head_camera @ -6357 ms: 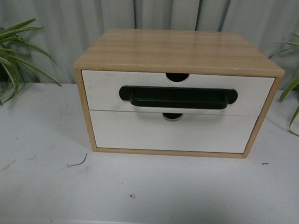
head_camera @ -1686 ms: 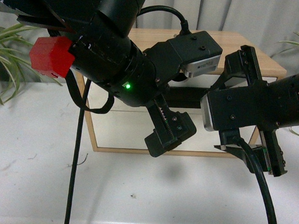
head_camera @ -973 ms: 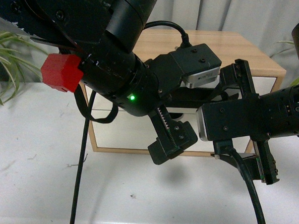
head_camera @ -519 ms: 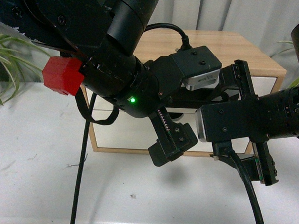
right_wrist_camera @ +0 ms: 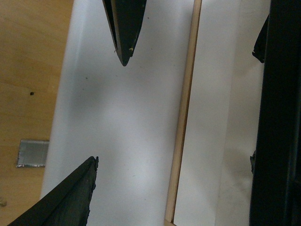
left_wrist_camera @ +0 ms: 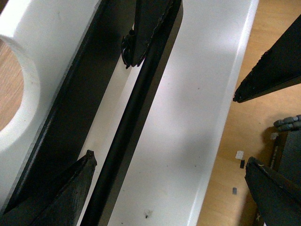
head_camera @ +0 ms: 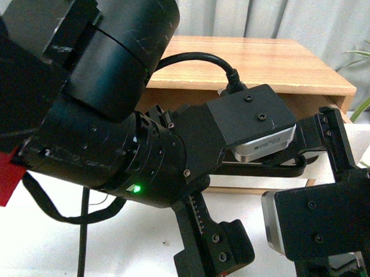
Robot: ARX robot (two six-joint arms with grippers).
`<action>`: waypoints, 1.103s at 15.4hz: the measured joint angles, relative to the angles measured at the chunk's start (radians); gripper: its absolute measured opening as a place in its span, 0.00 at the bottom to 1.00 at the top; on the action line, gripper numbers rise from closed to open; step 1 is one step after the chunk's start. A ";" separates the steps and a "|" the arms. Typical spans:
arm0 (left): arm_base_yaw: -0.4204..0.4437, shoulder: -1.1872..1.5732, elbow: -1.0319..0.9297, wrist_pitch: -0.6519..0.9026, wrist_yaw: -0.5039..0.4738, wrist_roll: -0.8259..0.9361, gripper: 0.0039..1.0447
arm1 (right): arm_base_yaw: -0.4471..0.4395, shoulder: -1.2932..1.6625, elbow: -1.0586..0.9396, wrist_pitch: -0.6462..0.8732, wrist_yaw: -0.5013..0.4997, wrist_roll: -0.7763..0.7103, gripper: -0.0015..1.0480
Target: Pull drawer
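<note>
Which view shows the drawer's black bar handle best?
The left wrist view: the handle runs across it, close up. In the front view the arms hide most of it; the right wrist view catches only its edge.

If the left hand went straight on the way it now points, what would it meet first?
Most likely the black bar handle: in the left wrist view it lies in the gap of the open left hand, with the white drawer front just behind. Depth is unclear.
</note>
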State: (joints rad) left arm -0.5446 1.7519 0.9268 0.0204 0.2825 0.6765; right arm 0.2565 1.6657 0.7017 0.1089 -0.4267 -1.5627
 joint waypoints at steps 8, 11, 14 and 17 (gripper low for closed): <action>0.008 -0.120 -0.121 0.009 0.029 -0.045 0.94 | 0.035 -0.107 -0.087 -0.028 0.007 0.051 0.94; 0.032 -0.169 -0.135 -0.001 0.059 -0.098 0.94 | 0.016 -0.159 -0.087 -0.079 -0.004 0.053 0.94; 0.039 -0.253 -0.137 -0.011 0.078 -0.135 0.94 | -0.003 -0.217 -0.079 -0.121 -0.005 0.052 0.94; 0.063 -0.317 -0.137 0.002 0.127 -0.187 0.94 | -0.010 -0.275 -0.043 -0.168 -0.039 0.079 0.94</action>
State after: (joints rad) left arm -0.4820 1.4345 0.7902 0.0219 0.4091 0.4900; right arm 0.2466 1.3903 0.6582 -0.0589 -0.4656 -1.4837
